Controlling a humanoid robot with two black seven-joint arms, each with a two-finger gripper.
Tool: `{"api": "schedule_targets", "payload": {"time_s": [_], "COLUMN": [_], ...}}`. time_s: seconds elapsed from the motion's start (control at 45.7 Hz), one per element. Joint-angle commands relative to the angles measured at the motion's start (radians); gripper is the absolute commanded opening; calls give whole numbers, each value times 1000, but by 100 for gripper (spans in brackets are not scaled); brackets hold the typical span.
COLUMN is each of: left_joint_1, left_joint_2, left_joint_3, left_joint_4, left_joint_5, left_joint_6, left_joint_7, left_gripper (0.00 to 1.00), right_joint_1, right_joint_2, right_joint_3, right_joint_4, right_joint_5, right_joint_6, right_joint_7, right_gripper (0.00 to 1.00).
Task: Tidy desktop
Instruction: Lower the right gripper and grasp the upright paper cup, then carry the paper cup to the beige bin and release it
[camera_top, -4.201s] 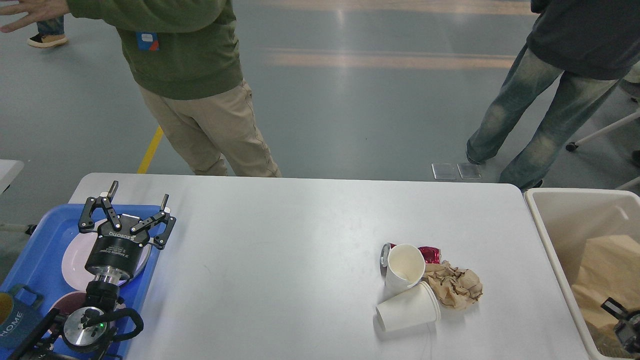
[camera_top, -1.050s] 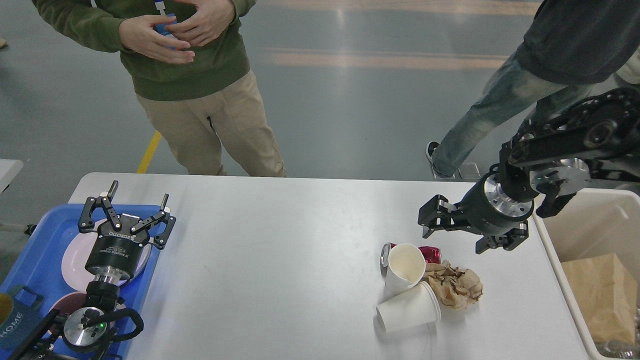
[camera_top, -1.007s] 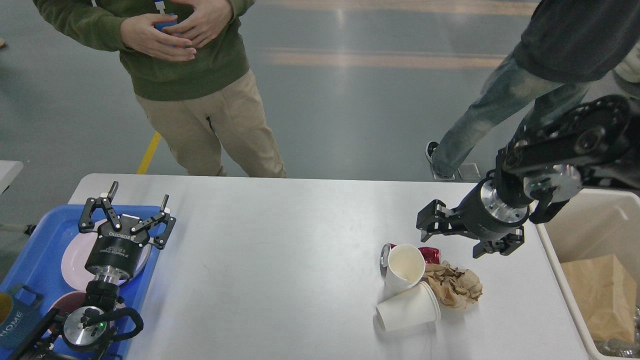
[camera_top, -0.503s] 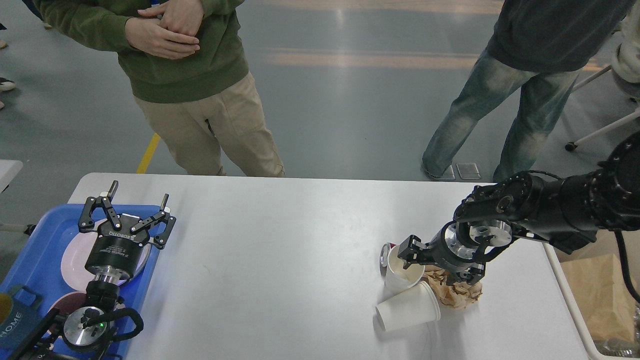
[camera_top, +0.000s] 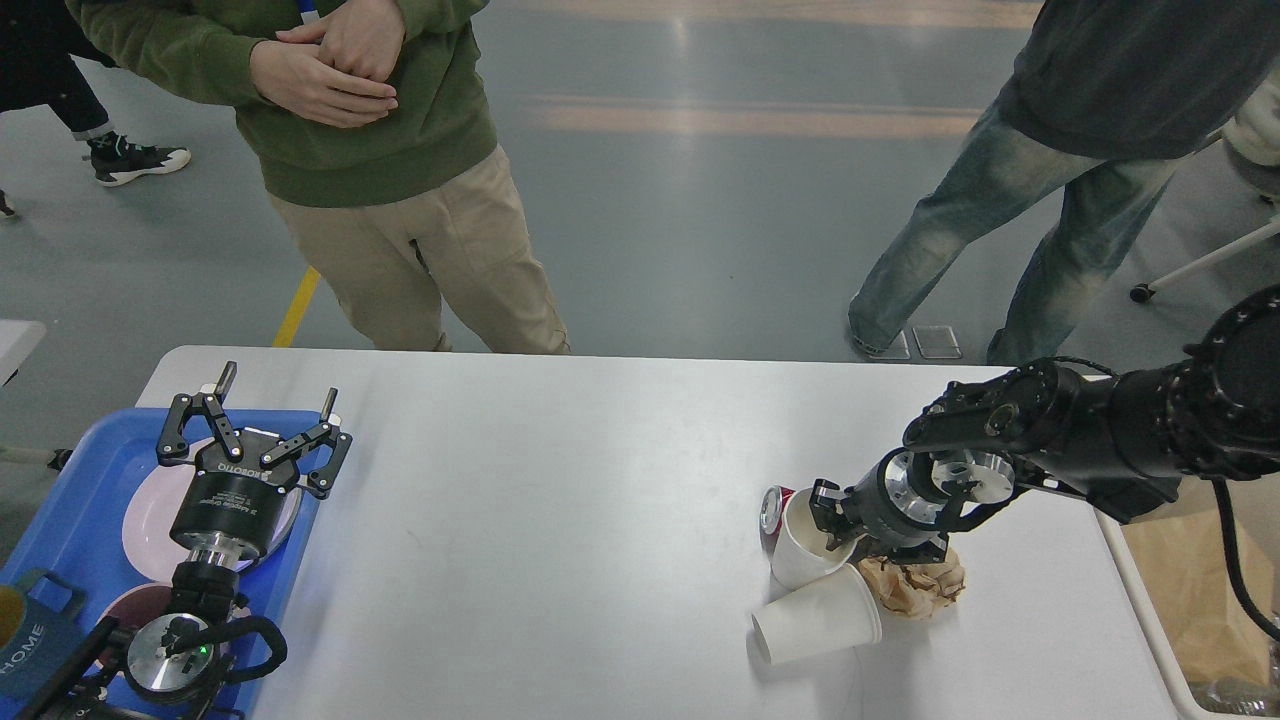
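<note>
the right gripper (camera_top: 838, 520) sits low at the rim of the upright paper cup (camera_top: 805, 545), coming in from the cup's right side; one finger looks to dip at the cup's mouth, but i cannot tell from this dark, end-on angle whether the jaws are apart or clamped. the cup stands in a small litter cluster toward the right of the desktop (camera_top: 560, 520): a second paper cup (camera_top: 815, 625) lies on its side just in front, its long axis running left to right with the mouth toward the right, a crumpled brown paper wad (camera_top: 915, 585) touches it on the right, and a red can (camera_top: 772, 507) peeks out behind. the right arm is by far the nearer one; the left gripper (camera_top: 262, 420) hovers with fingers spread over a blue tray (camera_top: 75, 510) at the far left, well apart. a beige bin (camera_top: 1150, 610) sits just off the table's right edge, likely where the litter goes. two people stand beyond the far edge on a grey floor.
</note>
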Motion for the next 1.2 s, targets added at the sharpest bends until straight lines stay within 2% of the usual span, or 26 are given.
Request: {"api": "schedule_targets", "payload": {"time_s": [0.0,0.241,0.372,0.547,0.722,0.831,0.941,1.028,1.182], "left_joint_1": [0,0,0,0,0,0,0,0,0], "left_joint_2": [0,-1,0,-1,-1,-1,-1,0,0], "left_joint_3": [-1,1,-1,-1,-1,1,-1,-1,-1], "left_joint_4": [1,1,1,-1,-1,1,-1,-1,-1], "left_joint_5": [0,0,0,0,0,0,0,0,0], "left_joint_6": [0,0,0,0,0,0,0,0,0], "left_joint_7": [0,0,0,0,0,0,0,0,0], "left_gripper": [97,97,97,97,97,97,97,97,97], "right_joint_1": [8,27,103,290,625,827,970,1021,1024], "right_joint_2": [-1,-7,-58,-145,-179,-175,-167,-153,-161], "right_joint_3": [0,26,32,-11,-231,-359,-458,-532,-601], "right_joint_4": [9,53,111,239,412,483,492,503,503], "right_joint_5": [1,3,23,54,64,77,75,68,61], "right_joint_6": [-3,7,17,142,296,401,570,627,618], "right_joint_7": [-32,-42,-44,-42,-26,23,125,184,188], "right_gripper": [0,0,0,0,0,0,0,0,0]}}
